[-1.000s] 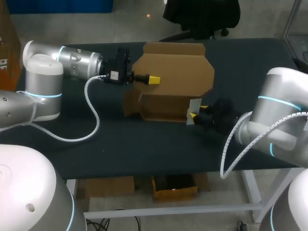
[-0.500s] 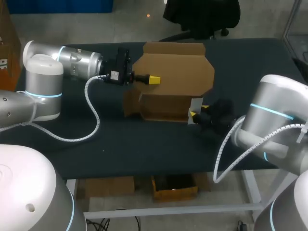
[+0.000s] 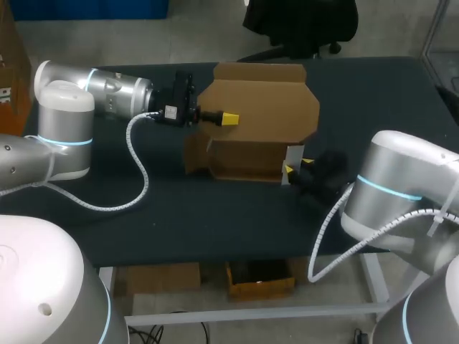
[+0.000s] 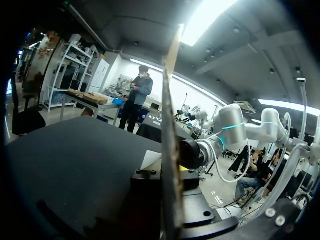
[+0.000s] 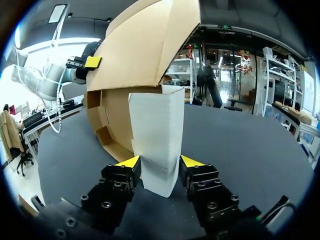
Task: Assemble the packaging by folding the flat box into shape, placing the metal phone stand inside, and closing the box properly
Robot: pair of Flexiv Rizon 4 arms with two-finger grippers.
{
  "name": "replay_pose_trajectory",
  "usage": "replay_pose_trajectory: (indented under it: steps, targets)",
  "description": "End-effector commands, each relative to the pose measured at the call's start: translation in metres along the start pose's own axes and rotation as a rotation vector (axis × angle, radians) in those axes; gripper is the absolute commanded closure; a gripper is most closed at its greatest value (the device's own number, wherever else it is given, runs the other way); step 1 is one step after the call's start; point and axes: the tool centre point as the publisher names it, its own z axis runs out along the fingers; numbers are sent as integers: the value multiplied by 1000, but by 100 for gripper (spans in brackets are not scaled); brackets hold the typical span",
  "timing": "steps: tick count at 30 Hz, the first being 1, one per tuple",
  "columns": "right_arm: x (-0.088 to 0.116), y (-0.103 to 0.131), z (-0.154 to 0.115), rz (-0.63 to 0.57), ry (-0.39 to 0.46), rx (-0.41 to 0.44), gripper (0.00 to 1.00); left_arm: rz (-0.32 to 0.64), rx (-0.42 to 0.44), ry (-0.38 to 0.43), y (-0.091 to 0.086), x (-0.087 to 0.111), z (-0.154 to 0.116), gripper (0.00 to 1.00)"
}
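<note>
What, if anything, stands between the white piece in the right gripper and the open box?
Nothing visible. The white piece, clamped in the right gripper, stands at the open end of the box; the left gripper holds the lid up.

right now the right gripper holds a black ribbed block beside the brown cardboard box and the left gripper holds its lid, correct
The piece is white and smooth, not a black ribbed block, per the right wrist view. The right gripper holds it beside the brown cardboard box; the left gripper holds the lid.
</note>
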Motion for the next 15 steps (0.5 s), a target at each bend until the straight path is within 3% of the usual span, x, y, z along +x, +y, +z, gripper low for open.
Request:
replay_pose_trajectory:
  steps: [1,15]
  targets:
    - [3,-3,2,7,-302,-16,55,0,0,4,3,-2,1,100]
    - [-2,-6,3,67,-384,-23,60,0,0,4,3,-2,1,100]
